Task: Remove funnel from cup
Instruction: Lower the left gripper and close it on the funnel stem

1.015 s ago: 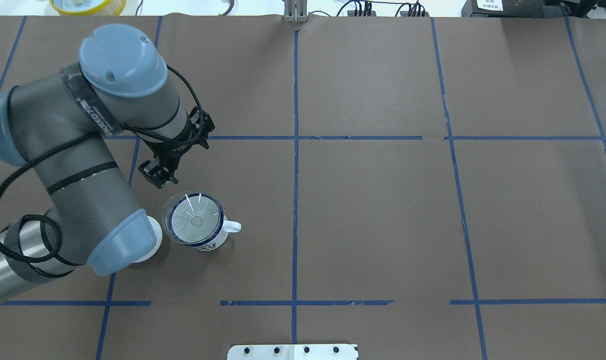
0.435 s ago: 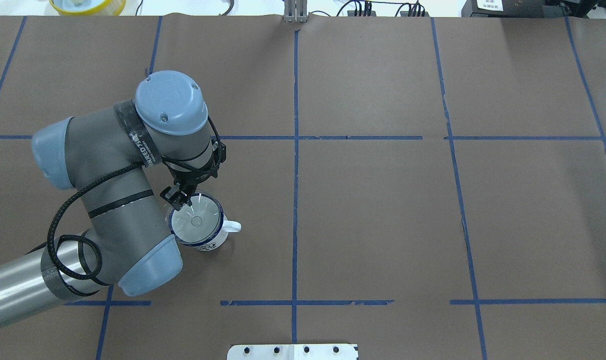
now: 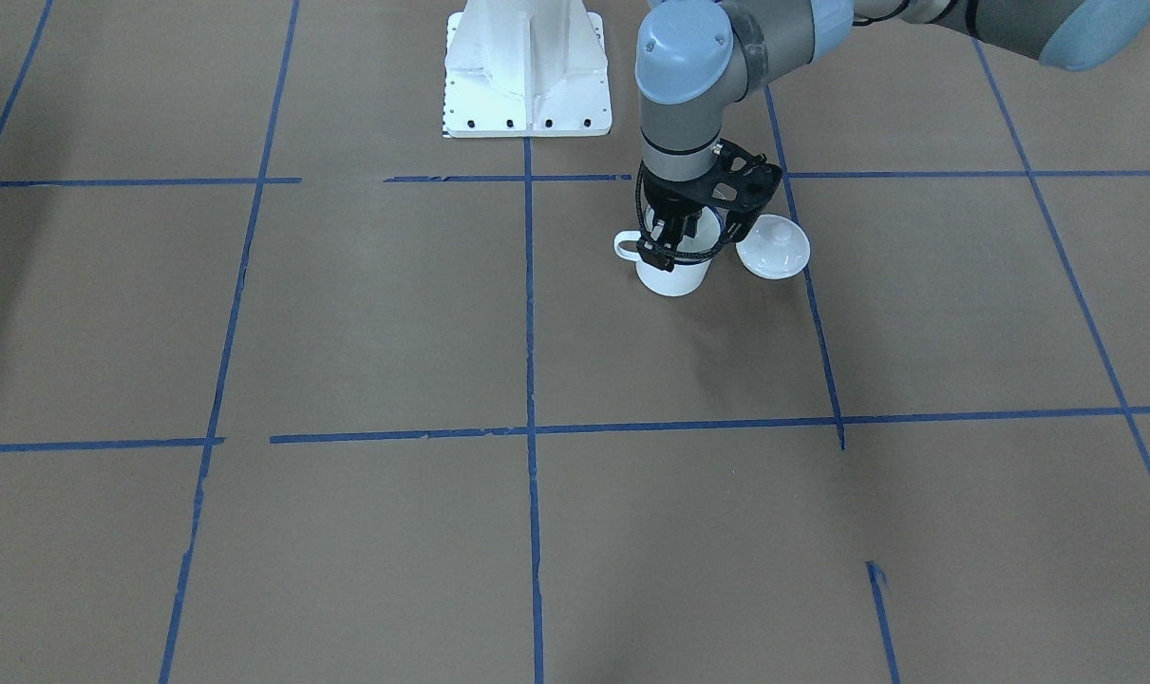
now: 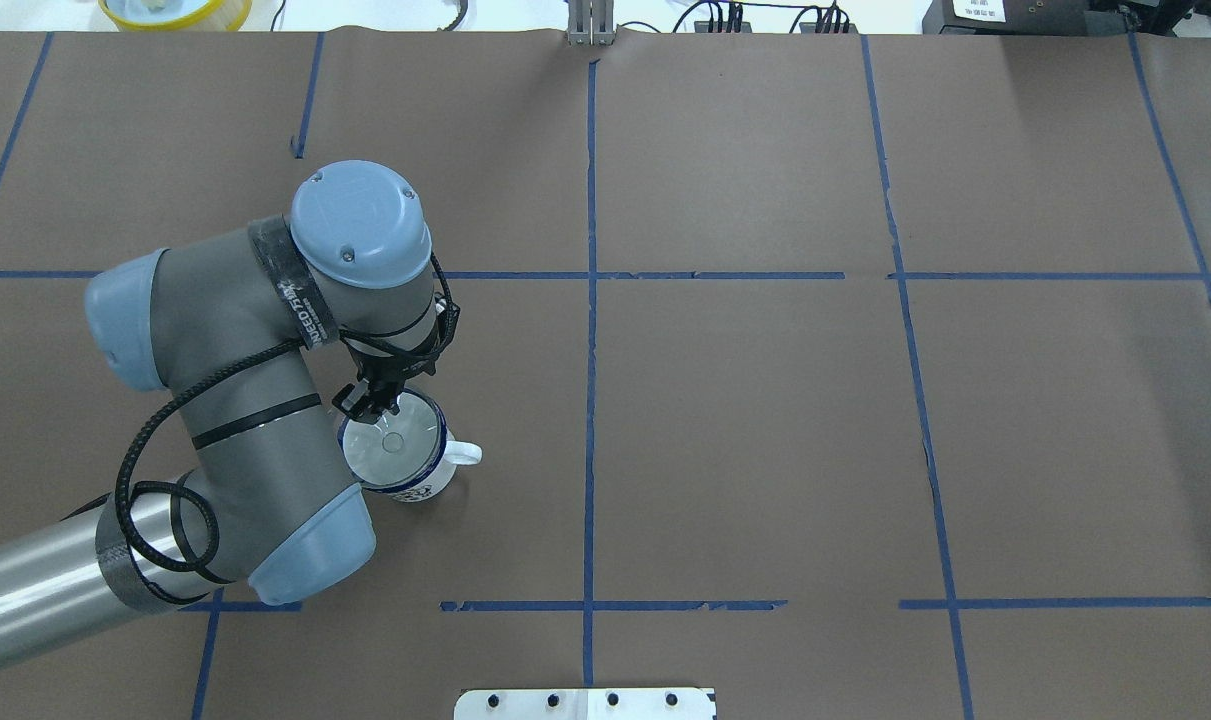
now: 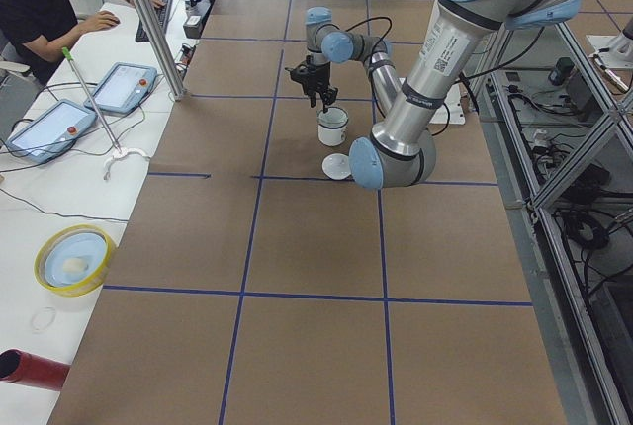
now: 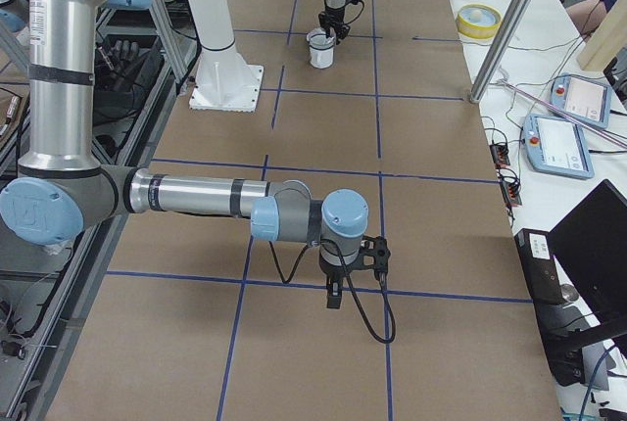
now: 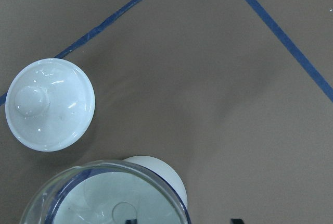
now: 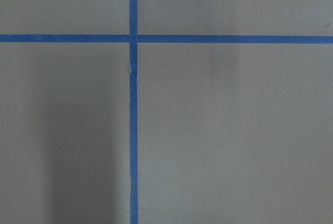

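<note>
The white cup (image 4: 417,487) with a dark blue rim stands on the brown paper, its handle (image 4: 465,453) pointing right in the overhead view. The clear funnel (image 4: 393,441) sits in its mouth. My left gripper (image 4: 370,401) is open at the funnel's far-left rim. In the left wrist view the funnel (image 7: 104,199) fills the bottom edge, and the two fingertips (image 7: 132,220) straddle its rim, one inside and one outside. The front-facing view shows the left gripper (image 3: 665,247) over the cup (image 3: 674,275). My right gripper (image 6: 333,296) hangs over bare paper far away; it is open.
A white knobbed lid (image 3: 772,247) lies on the table beside the cup, also in the left wrist view (image 7: 49,104); the left arm hides it from overhead. Blue tape lines cross the paper. The white robot base (image 3: 527,71) stands behind the cup.
My left arm has swung toward the cup and brought the gripper from beyond it down onto the funnel's far-left rim. The arm now hides the lid. The cup and funnel have not moved.
</note>
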Controlling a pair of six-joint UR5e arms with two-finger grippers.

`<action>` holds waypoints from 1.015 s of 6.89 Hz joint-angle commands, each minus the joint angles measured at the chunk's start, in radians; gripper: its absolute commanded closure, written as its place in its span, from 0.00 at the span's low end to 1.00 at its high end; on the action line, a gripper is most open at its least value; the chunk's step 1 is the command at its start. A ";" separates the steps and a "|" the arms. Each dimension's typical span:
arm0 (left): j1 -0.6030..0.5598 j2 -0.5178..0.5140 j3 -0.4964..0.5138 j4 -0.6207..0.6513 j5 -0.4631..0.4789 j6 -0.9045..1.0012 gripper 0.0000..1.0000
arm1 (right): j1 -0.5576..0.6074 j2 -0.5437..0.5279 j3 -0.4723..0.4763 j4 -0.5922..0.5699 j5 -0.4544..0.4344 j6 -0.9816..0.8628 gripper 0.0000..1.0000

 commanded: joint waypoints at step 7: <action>0.016 -0.046 -0.048 0.100 0.001 0.012 1.00 | 0.000 0.000 0.000 0.000 0.000 0.000 0.00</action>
